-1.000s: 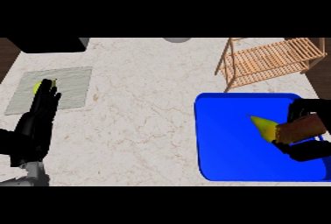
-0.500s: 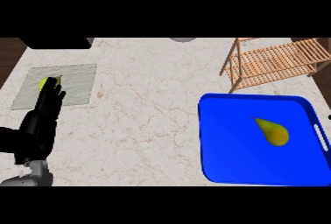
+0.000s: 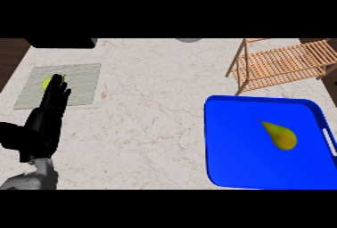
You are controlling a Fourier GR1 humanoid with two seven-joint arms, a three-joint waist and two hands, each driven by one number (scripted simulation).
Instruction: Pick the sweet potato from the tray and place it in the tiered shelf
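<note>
Sweet potato is out of sight, so its place cannot be told. The blue tray [image 3: 237, 147] holds a yellow-green pear-shaped fruit [image 3: 280, 136], and the wooden tiered shelf [image 3: 283, 64] stands just beyond it. Far left, the left hand [image 3: 49, 111] lies over the grey mat [image 3: 79, 84], fingers straight, holding nothing.

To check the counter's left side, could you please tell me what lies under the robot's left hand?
A grey mat lies under the left hand. A small yellow-green thing peeks out beside the straight fingers; the hand covers the rest of it.
</note>
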